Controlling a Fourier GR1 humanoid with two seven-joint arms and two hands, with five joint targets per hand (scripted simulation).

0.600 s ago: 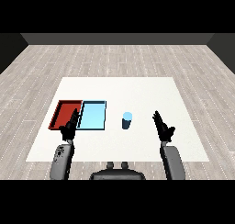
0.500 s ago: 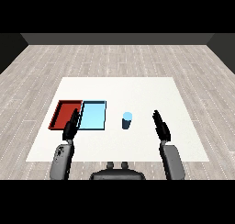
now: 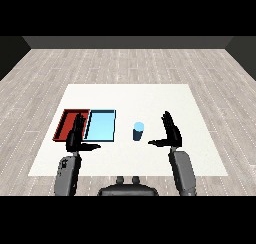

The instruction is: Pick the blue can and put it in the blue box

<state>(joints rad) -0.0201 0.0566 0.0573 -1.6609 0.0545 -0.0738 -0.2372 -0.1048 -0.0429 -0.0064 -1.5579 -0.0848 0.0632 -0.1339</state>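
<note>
1. Right hand (image 3: 171, 133) has edged leftward toward the blue can (image 3: 138, 131), fingers spread wide, holding nothing.
2. Can stands upright between that hand and the blue tray (image 3: 100, 125).
3. Left hand (image 3: 76, 137) hovers open.
4. Risk: thumb clips can, tipping it.

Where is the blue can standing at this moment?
In the head view the blue can stands upright on the white table, just right of the light blue tray and left of the open right hand, touching neither.
</note>
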